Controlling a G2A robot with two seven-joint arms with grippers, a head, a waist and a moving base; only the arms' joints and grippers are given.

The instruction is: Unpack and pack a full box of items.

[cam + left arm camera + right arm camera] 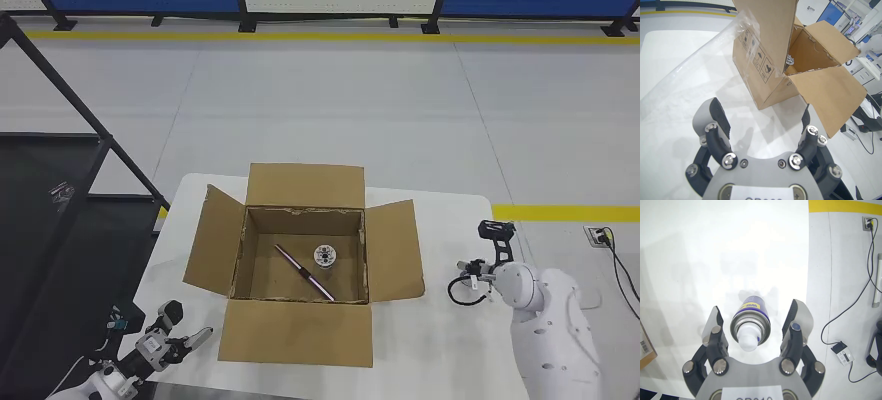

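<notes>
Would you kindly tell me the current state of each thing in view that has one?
Cardboard box: open, all four flaps folded out.
Thin rod: lying flat inside the box.
Round metal part: resting inside the box.
Spray can: upright, capped, ungripped.
Left gripper: open, empty.
Right gripper: open around the spray can.

We're looking down at a slant from above the arms on the table (420, 345) and the open box (303, 250), left wrist camera low and near, facing the box's corner, right wrist camera gazing down at the tabletop, box edge shared by all three
</notes>
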